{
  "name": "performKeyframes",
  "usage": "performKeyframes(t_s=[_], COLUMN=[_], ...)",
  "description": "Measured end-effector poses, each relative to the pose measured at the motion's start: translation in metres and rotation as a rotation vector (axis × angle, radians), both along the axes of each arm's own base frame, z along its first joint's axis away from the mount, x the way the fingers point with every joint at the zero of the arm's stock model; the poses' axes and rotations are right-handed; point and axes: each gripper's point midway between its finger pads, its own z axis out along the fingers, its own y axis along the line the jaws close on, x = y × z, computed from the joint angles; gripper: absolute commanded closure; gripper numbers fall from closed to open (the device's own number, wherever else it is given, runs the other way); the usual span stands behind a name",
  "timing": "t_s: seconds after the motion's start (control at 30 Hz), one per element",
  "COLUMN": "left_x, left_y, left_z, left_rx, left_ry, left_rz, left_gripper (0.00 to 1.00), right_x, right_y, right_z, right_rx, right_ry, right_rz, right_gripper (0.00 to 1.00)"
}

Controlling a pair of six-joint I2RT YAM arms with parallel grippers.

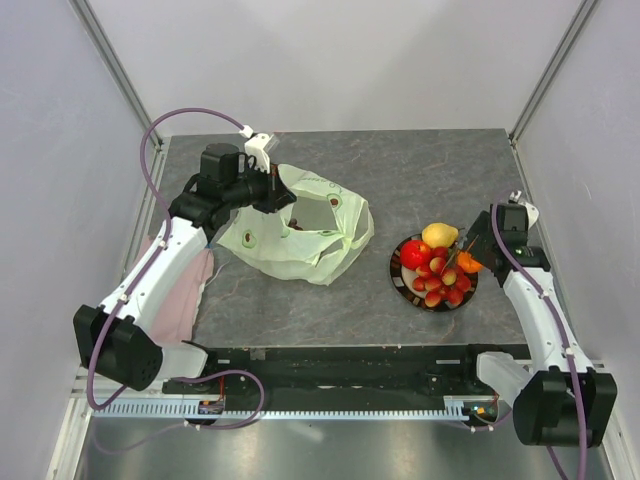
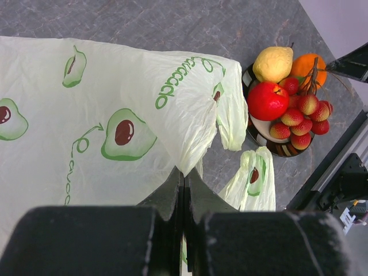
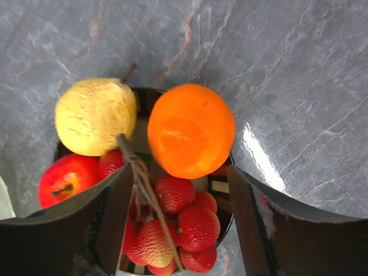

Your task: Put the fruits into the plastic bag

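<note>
1. Top external view puts the plastic bag (image 1: 300, 235) left of centre on the table (image 1: 430, 170). The fruits (image 1: 435, 268) are heaped on the plate (image 1: 397, 272), well apart to its right, and I can't see any in the bag.
2. My left gripper (image 2: 184, 175) is pinched tight on the bag's rim, holding the film up in a peak. The bag is thin, limp and slippery, so I judge the mouth sags wherever it isn't held.
3. My right gripper (image 3: 178, 172) hangs over the plate with its jaws wide and nothing in them — the orange (image 3: 191, 129) sits just beyond the fingertips.
4. The orange looks firm and round, so I'd take it across its middle. The pear (image 3: 95, 115) and apple (image 3: 63, 181) should handle likewise. The small red fruits (image 3: 198, 227) on their thin stalk (image 3: 146, 190) look softer — gentle squeeze only.
</note>
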Motion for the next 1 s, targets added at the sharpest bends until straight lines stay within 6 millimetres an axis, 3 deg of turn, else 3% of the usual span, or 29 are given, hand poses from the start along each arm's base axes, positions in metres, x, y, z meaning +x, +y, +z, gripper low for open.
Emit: performKeyframes(t_s=[0.2, 0.47, 0.7, 1.0], left_x=[0.0, 0.0, -0.001, -0.001], left_y=[0.0, 0.0, 0.0, 0.0], left_z=[0.001, 0.001, 0.001, 0.001], left_rx=[-0.001, -0.001, -0.002, -0.002], left_ry=[-0.002, -0.002, -0.002, -0.002], left_rz=[0.0, 0.0, -0.001, -0.001], left_gripper=[0.99, 0.99, 0.98, 0.98], right_x=[-0.001, 0.006, 0.011, 0.022], right_y=[0.001, 0.013, 0.02, 0.028], right_z=[-0.02, -0.016, -0.026, -0.028], right_rx=[0.064, 0.106, 0.129, 0.159], right_ry=[0.007, -0.043, -0.051, -0.072], right_rz=[0.037, 0.097, 0.135, 0.183], right_gripper=[0.31, 0.3, 0.5, 0.5])
